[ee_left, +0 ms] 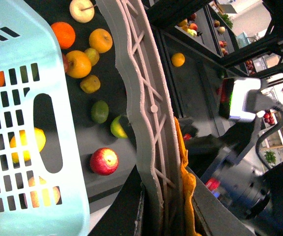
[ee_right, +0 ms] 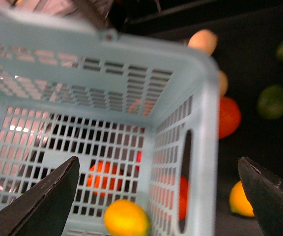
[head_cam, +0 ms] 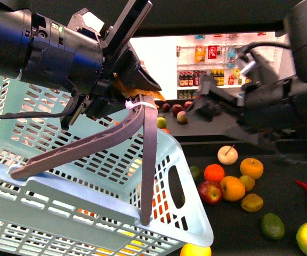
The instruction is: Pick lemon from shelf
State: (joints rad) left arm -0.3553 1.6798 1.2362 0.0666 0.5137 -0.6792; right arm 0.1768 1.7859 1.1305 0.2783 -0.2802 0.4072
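Lemon [ee_right: 127,219]: smooth, bright yellow oval, low by the slatted wall of the pale-blue basket [head_cam: 193,218]; inside or behind, unclear.
Left tool [head_cam: 138,92]: clenched on basket handle [head_cam: 89,143].
Right tool [ee_right: 157,164]: spread wide, empty.

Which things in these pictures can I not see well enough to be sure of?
1. Front view: yellow fruit, cut off by the bottom edge and the basket; lemon or not, unclear.
2. Left wrist view: yellow fruit half hidden behind the basket's mesh.
3. Right wrist view: blurred; yellow fruit inside or under the basket, cannot tell.
4. Front view: right arm blurred; far bottles too small to read.
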